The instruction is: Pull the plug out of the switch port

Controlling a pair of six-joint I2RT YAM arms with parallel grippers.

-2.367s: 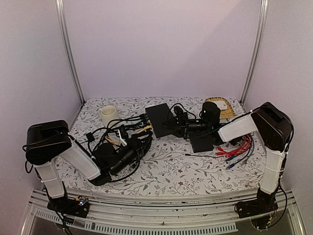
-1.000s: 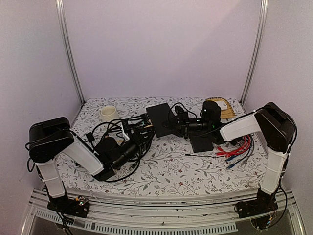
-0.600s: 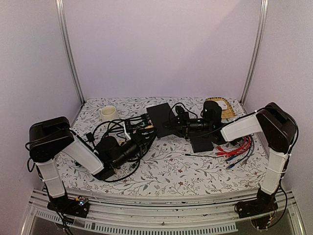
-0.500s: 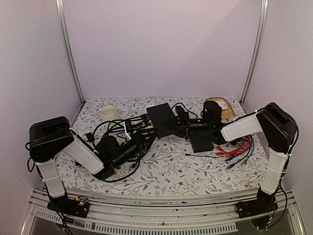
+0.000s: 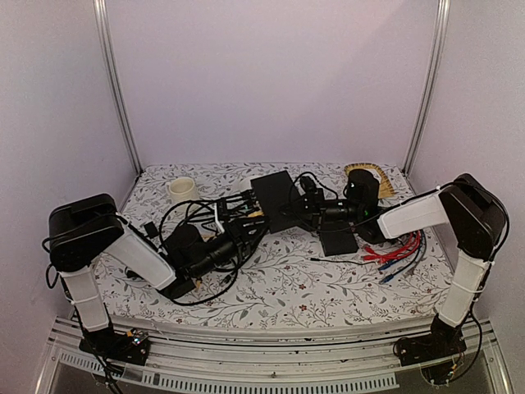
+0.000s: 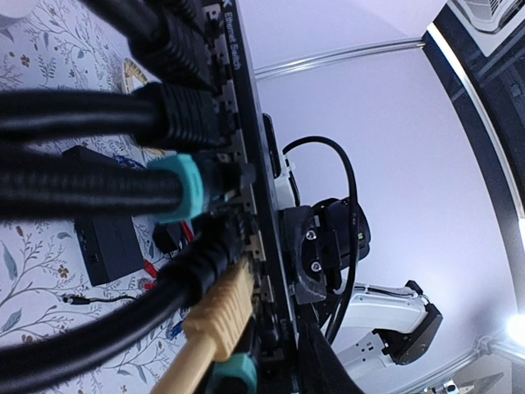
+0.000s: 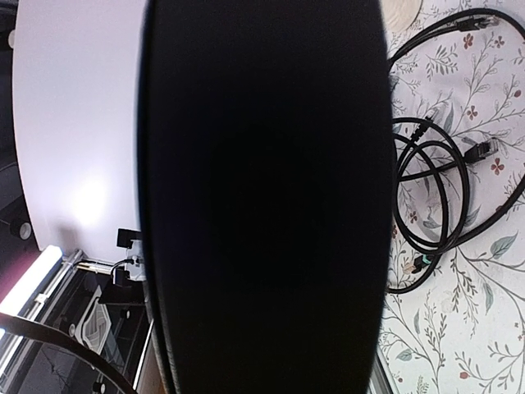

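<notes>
Switch [image 5: 279,195], top view: held above tabletop [image 5: 295,287], long axis front-to-back, ports facing left; right hand [image 5: 314,210] clamped on its right edge; left hand [image 5: 244,228] at port edge, grip unclear | left wrist: teal plug [image 6: 184,189], beige plug [image 6: 217,316] seated | right wrist: black blur [image 7: 262,197].

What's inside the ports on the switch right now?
Plugs sit in the switch port row: black plugs, a teal-booted plug and a beige plug. The plugs and cables cover the port openings, so whether any is empty can't be told.
</notes>
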